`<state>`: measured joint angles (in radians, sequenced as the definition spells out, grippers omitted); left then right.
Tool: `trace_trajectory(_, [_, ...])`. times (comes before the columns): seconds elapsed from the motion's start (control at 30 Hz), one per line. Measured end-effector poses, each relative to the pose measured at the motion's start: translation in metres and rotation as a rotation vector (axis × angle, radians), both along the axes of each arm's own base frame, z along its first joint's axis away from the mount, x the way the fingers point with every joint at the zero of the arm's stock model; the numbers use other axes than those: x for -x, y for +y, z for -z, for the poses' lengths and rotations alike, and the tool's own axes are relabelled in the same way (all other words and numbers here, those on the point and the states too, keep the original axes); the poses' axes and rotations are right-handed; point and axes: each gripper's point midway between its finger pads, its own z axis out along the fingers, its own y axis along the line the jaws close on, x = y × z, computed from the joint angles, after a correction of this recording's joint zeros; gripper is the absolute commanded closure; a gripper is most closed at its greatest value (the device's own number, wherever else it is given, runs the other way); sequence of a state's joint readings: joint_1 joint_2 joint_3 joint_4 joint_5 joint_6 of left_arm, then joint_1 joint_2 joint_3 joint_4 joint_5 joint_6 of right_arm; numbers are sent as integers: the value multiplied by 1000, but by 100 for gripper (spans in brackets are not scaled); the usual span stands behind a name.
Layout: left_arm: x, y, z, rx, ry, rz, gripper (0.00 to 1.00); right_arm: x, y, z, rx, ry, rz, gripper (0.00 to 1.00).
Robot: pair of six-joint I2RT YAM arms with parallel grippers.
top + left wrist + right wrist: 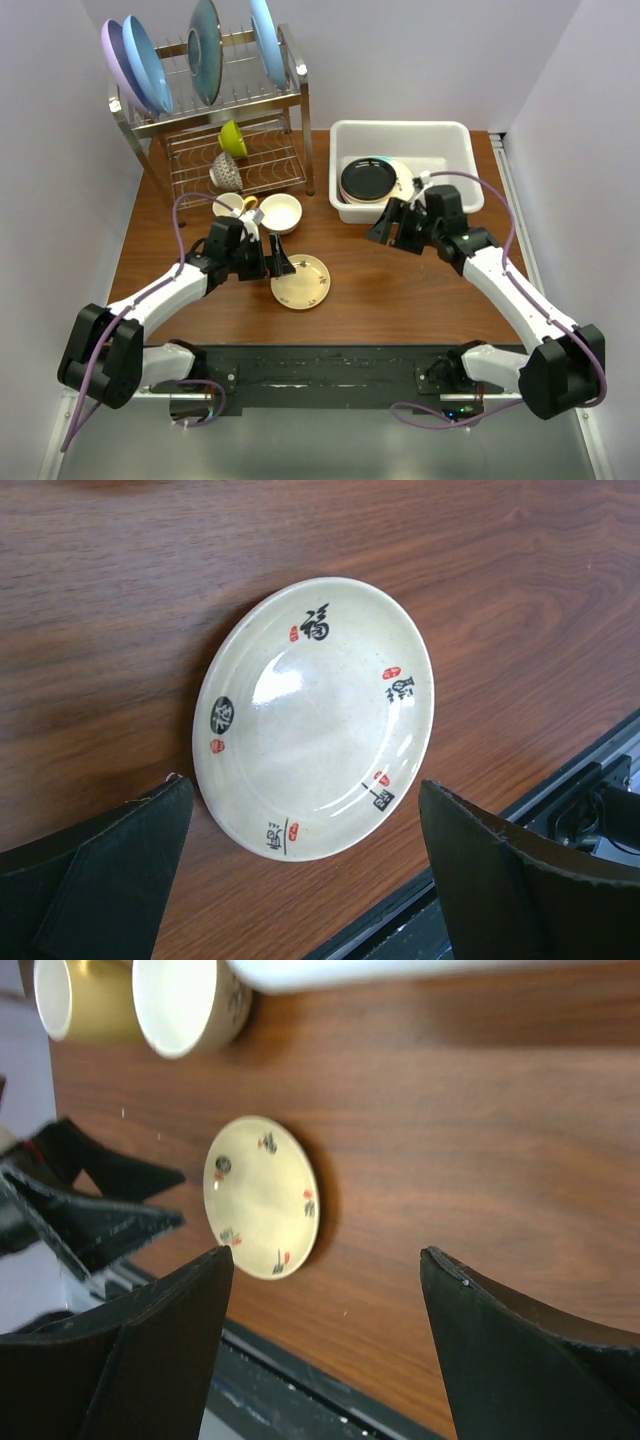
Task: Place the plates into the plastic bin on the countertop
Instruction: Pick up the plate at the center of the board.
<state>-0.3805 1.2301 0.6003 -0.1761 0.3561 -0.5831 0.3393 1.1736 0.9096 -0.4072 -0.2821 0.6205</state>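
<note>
A small cream plate (300,282) with black and red marks lies flat on the brown countertop (400,290). My left gripper (280,265) is open and empty just left of it. In the left wrist view the plate (315,715) lies ahead of the open gripper (303,785). The white plastic bin (400,128) at the back right holds a glossy black plate (368,180) on top of other plates. My right gripper (388,222) is open and empty, hovering in front of the bin. The right wrist view shows the open gripper (326,1252) and the cream plate (262,1196) far off.
A steel wire rack (225,125) at the back left holds large blue, lilac and teal plates, a green bowl (232,137) and a patterned cup (226,172). A gold mug (235,205) and a deep cream bowl (281,213) stand behind the left gripper. A black rail (320,372) runs along the near edge.
</note>
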Motion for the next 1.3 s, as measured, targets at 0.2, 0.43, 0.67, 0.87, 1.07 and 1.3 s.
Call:
trace_trajectory(0.2, [1,6,5,-30,17,-24,0,21,32,28,-21,50,-67,23])
trace_trajectory(0.43, [-2,13,8,-54,20,-57,1,33,53,63,-8,108,-92,25])
trace_trajectory(0.67, [-1,13,13,-60,31,-59,7,31,71,89,-8,148,-99,29])
trace_trajectory(0.87, [4,13,28,-71,80,-51,13,23,83,112,-24,179,-87,31])
trace_trajectory(1.07, [8,13,36,-71,107,-42,20,23,93,136,-25,228,-88,32])
trace_trajectory(1.3, [9,5,41,-33,107,-16,30,24,114,138,-79,227,-112,34])
